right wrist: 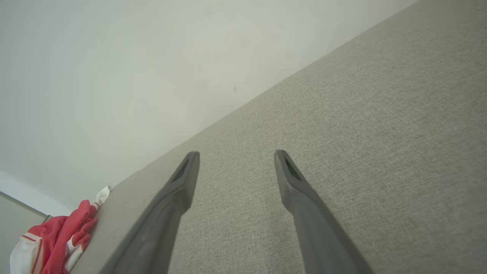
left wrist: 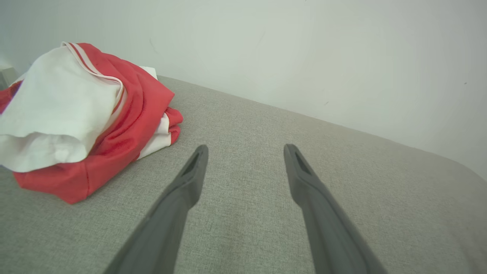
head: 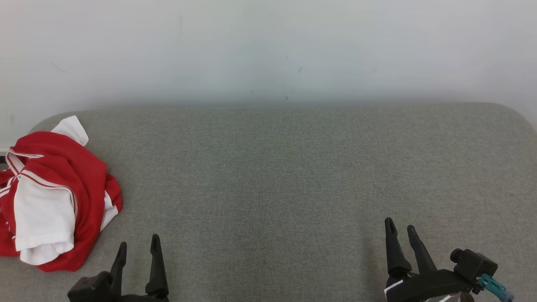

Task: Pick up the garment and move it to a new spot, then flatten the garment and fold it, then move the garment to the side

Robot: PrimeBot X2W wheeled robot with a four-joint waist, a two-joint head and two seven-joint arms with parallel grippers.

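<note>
Nearest you: L gripper (head: 139,240) sits low at the near edge of the grey fabric surface (head: 285,176). Fingers point fwd, jaws spread wide, nothing btwn them. In its wrist view you see grey weave btwn the fingertips.

R gripper (head: 400,223) sits well apart to its R along the same near edge, also spread wide & holding nothing. Its fingers lean a bit L. A teal connector (head: 495,287) sticks out at its outer side.

Next out: the garment (head: 63,184), red w/ white sleeves & white piping, lies crumpled in a heap just ahead & to the outer L of the L gripper, near but not touching. A white sleeve drapes over the heap on the side facing the fingers. From the R gripper it's far off to the L, at the surface's edge.

Farthest: ahead of both grippers the surface ends at a pale wall (head: 268,50) w/ a few small dark marks.
</note>
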